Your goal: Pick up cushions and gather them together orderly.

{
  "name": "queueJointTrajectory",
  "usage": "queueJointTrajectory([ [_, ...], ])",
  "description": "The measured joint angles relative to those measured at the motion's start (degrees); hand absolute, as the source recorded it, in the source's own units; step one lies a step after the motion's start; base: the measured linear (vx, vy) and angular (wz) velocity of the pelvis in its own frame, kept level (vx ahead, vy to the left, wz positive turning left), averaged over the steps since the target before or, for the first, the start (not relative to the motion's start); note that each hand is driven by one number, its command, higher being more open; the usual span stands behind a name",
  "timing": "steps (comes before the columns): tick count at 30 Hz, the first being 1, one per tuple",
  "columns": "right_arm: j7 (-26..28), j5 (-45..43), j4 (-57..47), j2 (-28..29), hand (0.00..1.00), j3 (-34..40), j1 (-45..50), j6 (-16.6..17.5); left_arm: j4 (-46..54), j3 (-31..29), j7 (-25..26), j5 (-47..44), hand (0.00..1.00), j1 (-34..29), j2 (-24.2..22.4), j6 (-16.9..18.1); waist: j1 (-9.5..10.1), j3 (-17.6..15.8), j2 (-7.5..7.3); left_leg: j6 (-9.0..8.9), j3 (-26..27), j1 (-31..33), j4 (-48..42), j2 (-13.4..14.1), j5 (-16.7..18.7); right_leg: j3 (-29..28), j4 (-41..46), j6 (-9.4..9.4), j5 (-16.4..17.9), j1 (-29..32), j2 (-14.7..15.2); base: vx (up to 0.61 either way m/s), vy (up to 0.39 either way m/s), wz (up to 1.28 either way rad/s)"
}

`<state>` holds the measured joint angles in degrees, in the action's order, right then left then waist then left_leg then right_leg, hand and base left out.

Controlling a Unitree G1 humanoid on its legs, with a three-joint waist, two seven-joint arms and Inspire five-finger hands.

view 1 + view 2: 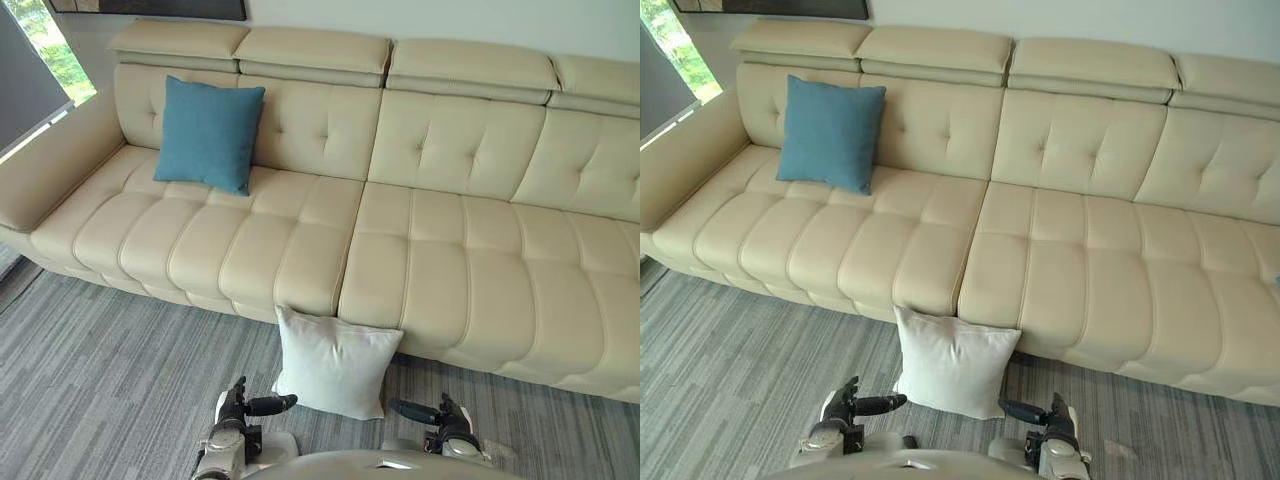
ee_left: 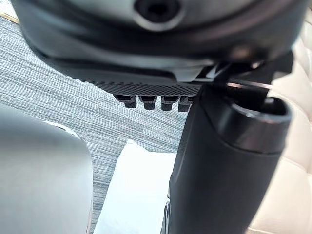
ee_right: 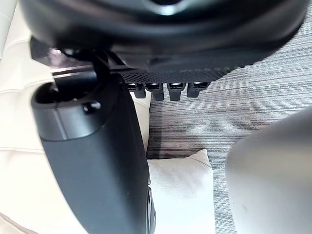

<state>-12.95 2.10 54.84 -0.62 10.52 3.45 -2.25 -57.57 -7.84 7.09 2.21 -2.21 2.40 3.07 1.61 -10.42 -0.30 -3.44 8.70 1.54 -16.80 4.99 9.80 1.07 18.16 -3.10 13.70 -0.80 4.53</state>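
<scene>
Dark left hand (image 1: pixel 240 405): low over the grey carpet (image 1: pixel 100 380), just beside the white cushion's near corner; fingers loose, holding nothing.
Right hand (image 1: pixel 438 418): opposite, at the other near corner; equally loose and empty.
White cushion (image 1: pixel 335 362): stands on the carpet between your hands, leaning on the sofa front.
Grab risk: if one hand arrives first, you will likely tip it flat; pinching only corners may let the soft cover fold and slip.
Cream leather sofa (image 1: pixel 450 250): probably slick; set the cushion near the edge and it may slide off.
Teal cushion (image 1: pixel 208 133): upright against the far backrest, well apart; a clumsy placement could topple it.
</scene>
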Motion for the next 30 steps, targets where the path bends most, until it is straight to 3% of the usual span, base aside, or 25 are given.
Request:
queueJointTrajectory([
  [2,-0.6,-0.1,0.0,-1.1,1.00,-0.5,-1.6,0.0,0.1,-0.1,0.8,-1.1,1.00,1.6,-0.1,0.0,0.37,-1.7,1.13,-0.04,-0.4,4.2,-3.5,0.9,0.8,0.2,3.0,0.03,0.1,3.9,-0.6,-0.10,-0.068,-0.04],
  [3,-1.3,-1.5,-0.1,-1.7,1.00,-0.5,-4.2,0.0,0.5,-0.1,1.8,-3.2,1.00,4.0,-0.2,0.0,0.69,-4.1,1.55,0.24,-1.1,9.1,-7.4,1.4,1.5,0.4,7.2,0.14,1.0,8.8,-0.8,-0.22,-0.093,0.08],
  [4,-1.7,-2.5,-0.2,-1.9,1.00,-0.5,-6.8,0.0,2.0,-0.3,2.9,-5.9,1.00,6.5,0.0,0.0,0.90,-7.6,1.02,0.34,-1.8,13.9,-11.7,1.6,2.1,0.6,12.7,0.17,2.3,13.9,-0.6,-0.25,-0.095,0.13],
  [7,-2.9,-4.5,-3.1,-2.6,1.00,-0.4,-11.7,0.0,4.7,-0.5,4.6,-9.5,1.00,11.8,1.2,0.0,1.07,-12.2,0.04,0.65,-3.7,24.7,-20.2,1.8,4.1,1.7,20.9,0.92,5.0,23.7,-0.4,-0.27,-0.056,0.17],
  [12,-5.5,-7.4,-7.1,-5.7,1.00,0.2,-20.4,0.2,10.2,-4.2,6.8,-11.3,1.00,21.4,5.3,0.2,0.85,-16.3,-0.92,1.57,-5.3,38.5,-28.1,2.1,4.1,2.1,29.3,1.02,5.7,37.2,0.0,-0.24,0.025,0.09],
  [15,-7.4,-10.0,-8.7,-6.4,1.00,2.1,-26.0,0.5,13.3,-7.1,8.8,-13.8,1.00,27.0,7.2,0.6,0.59,-17.8,-0.87,2.05,-5.8,44.7,-30.4,1.7,3.6,2.2,32.1,0.95,5.6,43.3,0.6,-0.15,0.053,0.09],
  [21,-9.4,-11.6,-10.4,-6.2,1.00,1.4,-39.8,1.1,13.5,-6.8,11.2,-16.4,1.00,38.9,9.0,1.5,0.55,-19.2,-0.73,2.61,-6.1,56.9,-35.5,1.7,3.1,1.7,37.6,0.92,5.6,55.7,0.9,-0.09,0.024,0.00],
  [26,-9.9,-12.5,-10.7,-5.9,1.00,0.6,-47.8,1.2,13.0,-1.9,11.3,-16.4,1.00,45.1,9.0,1.5,0.54,-19.5,-0.72,2.78,-6.2,63.6,-38.1,1.8,2.9,1.5,40.7,0.90,5.6,62.6,0.9,-0.07,0.000,-0.01],
  [28,-10.2,-12.5,-10.7,-5.5,1.00,0.7,-51.4,1.2,12.2,2.9,11.3,-16.2,1.00,49.8,8.9,1.4,0.22,-19.6,-0.70,2.79,-6.3,67.1,-38.9,1.4,2.3,1.5,42.3,0.89,5.6,66.3,1.4,-0.06,-0.005,0.08],
  [29,-10.3,-12.5,-10.7,-5.4,0.00,0.7,-51.9,1.2,12.2,3.6,11.3,-16.2,1.00,50.5,8.9,1.3,0.15,-19.7,-0.71,2.79,-6.3,67.6,-39.0,1.4,2.2,1.5,42.6,0.89,5.6,66.9,1.4,-0.06,-0.014,0.07],
  [30,-10.4,-12.5,-10.7,-5.1,0.00,0.8,-53.0,1.2,12.2,5.5,11.7,-16.2,0.00,52.3,8.9,1.3,0.08,-19.7,-0.73,2.75,-6.4,69.0,-39.4,1.4,1.9,1.5,43.1,0.86,5.6,68.3,1.4,-0.07,-0.022,0.07],
])
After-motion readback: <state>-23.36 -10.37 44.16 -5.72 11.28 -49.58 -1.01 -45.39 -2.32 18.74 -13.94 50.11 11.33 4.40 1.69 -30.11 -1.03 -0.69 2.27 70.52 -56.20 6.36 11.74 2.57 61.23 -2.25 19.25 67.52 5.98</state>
